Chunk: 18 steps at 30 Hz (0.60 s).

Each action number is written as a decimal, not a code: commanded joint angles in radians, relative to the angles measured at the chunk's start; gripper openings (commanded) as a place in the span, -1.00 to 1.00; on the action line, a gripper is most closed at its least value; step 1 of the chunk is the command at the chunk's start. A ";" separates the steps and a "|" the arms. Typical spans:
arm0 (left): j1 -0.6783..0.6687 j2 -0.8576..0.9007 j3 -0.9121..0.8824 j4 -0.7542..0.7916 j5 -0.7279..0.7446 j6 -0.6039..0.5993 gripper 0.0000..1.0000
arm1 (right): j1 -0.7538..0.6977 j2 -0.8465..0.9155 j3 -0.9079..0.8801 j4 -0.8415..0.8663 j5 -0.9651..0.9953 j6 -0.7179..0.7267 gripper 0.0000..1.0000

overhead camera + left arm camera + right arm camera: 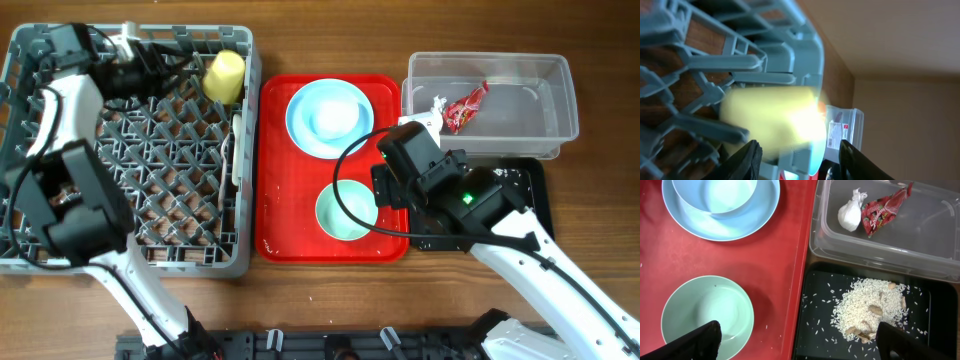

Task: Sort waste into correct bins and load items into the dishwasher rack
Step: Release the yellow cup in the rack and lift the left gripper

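The yellow cup point(225, 75) lies on its side in the far right corner of the grey dishwasher rack point(60, 262). My left gripper point(185, 68) is open just left of it; in the left wrist view the cup point(770, 117) sits ahead of the open jaws point(802, 160). My right gripper point(392, 195) hangs open and empty over the seam between red tray and black tray point(815, 330). Rice scraps point(865, 310) lie in the black tray. The red wrapper point(882, 210) and tissue wad point(850, 212) lie in the clear tub point(920, 235). The blue plate point(720, 210) and green bowl point(707, 312) sit on the red tray.
The flat red tray point(290, 230) lies between the rack and the bins. A white utensil point(238, 150) lies along the rack's right side. The clear tub point(530, 100) is at the back right, with the black tray point(535, 185) in front of it. A few rice grains lie on the red tray.
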State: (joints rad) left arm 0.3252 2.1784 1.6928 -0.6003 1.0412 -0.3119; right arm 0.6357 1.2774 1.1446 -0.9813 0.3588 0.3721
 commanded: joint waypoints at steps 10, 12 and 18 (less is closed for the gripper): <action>-0.334 -0.405 -0.005 -0.270 -0.709 0.021 -0.92 | -0.003 0.008 0.011 0.002 -0.003 -0.005 0.99; -0.441 -0.375 -0.007 -0.285 -0.907 0.021 -0.92 | -0.003 0.008 0.011 0.002 -0.003 -0.005 0.99; -0.490 -0.262 -0.008 -0.284 -1.085 0.021 -0.92 | -0.003 0.008 0.011 0.002 -0.003 -0.005 0.99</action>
State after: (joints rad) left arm -0.1768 1.8565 1.6928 -0.8837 0.0681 -0.3000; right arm 0.6357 1.2774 1.1446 -0.9817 0.3588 0.3721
